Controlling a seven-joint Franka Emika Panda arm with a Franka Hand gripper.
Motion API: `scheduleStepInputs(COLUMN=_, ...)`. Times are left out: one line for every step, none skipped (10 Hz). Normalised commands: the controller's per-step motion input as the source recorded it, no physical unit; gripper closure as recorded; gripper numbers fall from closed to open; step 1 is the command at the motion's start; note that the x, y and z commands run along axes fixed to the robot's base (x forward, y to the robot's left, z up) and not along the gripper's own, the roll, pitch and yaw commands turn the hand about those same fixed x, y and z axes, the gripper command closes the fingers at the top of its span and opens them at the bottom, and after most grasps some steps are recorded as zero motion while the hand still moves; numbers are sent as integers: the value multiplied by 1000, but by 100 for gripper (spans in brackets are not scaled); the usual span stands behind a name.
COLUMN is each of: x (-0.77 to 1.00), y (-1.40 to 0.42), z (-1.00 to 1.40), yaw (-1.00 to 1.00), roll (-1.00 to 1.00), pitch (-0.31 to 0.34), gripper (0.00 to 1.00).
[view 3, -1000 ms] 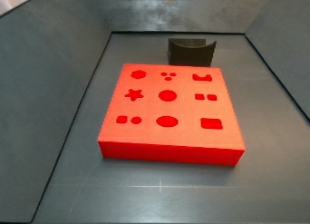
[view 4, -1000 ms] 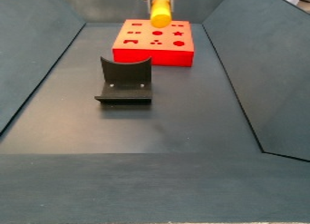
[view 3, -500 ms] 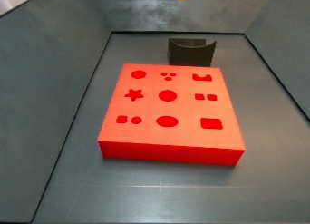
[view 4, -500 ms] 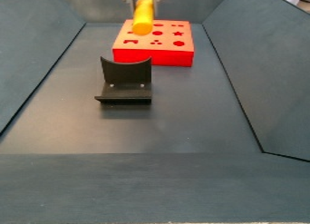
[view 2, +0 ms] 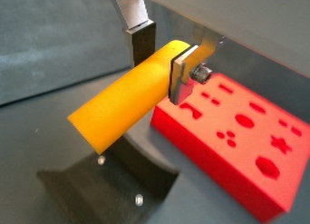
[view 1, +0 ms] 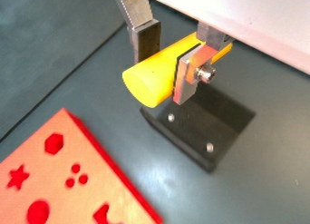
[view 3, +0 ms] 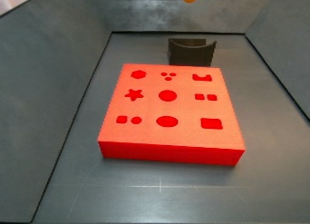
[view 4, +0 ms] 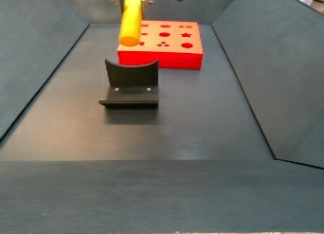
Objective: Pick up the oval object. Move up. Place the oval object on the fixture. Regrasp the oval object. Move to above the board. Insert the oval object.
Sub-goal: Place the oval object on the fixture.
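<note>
Orange-yellow oval object [view 1: 155,75] sits clamped in gripper [view 1: 169,64], high above fixture [view 4: 131,83]. Step: carrying to fixture. Next, prob. lower peg into its notch.

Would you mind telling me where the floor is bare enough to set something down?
The widest bare floor runs from the fixture toward the near edge in a side view. Narrower strips flank the board against the sloped walls. It is tight between board and fixture. Above the fixture, the gripper holds the oval object in the air.
</note>
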Motion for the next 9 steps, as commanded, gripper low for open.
scheduleStepInputs(x=99, y=50, z=-14, yaw=37, roll=-1000, pitch=-19, gripper=100)
scheduleStepInputs(x=52, y=47, z=-6, yaw=25, roll=-858, pitch=15, gripper=100)
scheduleStepInputs(x=57, y=45, z=-16, yaw=9, roll=-681, pitch=38, gripper=100)
scheduleStepInputs(x=72, y=42, z=-22, yaw=-10, roll=-505, pitch=61, gripper=100)
scheduleStepInputs(x=76, y=39, z=-13, yaw=-31, roll=-300, pitch=84, gripper=100)
scheduleStepInputs(x=72, y=35, z=-11, yaw=-48, roll=-213, pitch=83, gripper=100)
scheduleStepInputs(x=129, y=135, z=-1000, yaw=-78, roll=-1000, pitch=144, gripper=100)
scheduleStepInputs(x=136, y=140, z=-1000, yaw=-104, roll=-1000, pitch=142, gripper=100)
scheduleStepInputs(x=149, y=138, z=-1000, yaw=-143, roll=-965, pitch=169, gripper=100)
